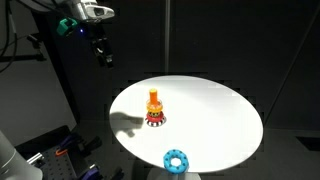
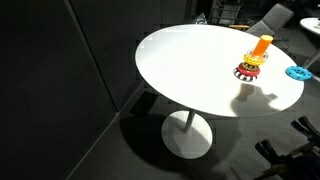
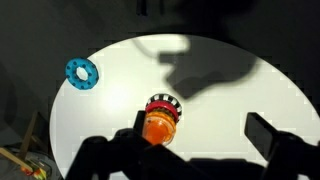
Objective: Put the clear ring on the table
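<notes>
A ring-stacking toy (image 1: pixel 155 110) stands near the middle of the round white table (image 1: pixel 215 120). It has a translucent orange top, a red ring and a black-and-white base. It also shows in an exterior view (image 2: pixel 252 62) and in the wrist view (image 3: pixel 160 116). I cannot make out a separate clear ring on the stack. My gripper (image 1: pixel 103 55) hangs high above the table's edge, well clear of the toy. In the wrist view its jaws (image 3: pixel 200 128) are open and empty, with the toy below, near the left finger.
A blue ring (image 1: pixel 176 159) lies flat on the table near its rim, apart from the toy; it also shows in an exterior view (image 2: pixel 298 72) and the wrist view (image 3: pixel 82 73). Dark floor and chairs surround the table.
</notes>
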`<state>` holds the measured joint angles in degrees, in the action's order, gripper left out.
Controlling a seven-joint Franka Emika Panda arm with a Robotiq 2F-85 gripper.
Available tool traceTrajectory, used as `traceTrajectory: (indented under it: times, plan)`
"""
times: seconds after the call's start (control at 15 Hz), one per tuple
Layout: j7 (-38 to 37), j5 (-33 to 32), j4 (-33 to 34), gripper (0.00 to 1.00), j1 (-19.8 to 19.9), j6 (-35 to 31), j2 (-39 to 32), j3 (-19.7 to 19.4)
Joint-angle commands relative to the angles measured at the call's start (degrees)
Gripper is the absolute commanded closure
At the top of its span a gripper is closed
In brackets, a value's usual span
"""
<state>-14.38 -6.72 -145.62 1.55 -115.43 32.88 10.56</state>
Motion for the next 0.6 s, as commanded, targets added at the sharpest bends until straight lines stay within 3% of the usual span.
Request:
traceTrajectory:
  times: [0.0,0.53]
  plan:
    - [-2.66,-1.49,2.00,0.00,1.48,-4.88,-4.28,-1.68]
    - [-5.10,-3.68,3.41,0.00,5.99,-15.97,-11.08,-4.54]
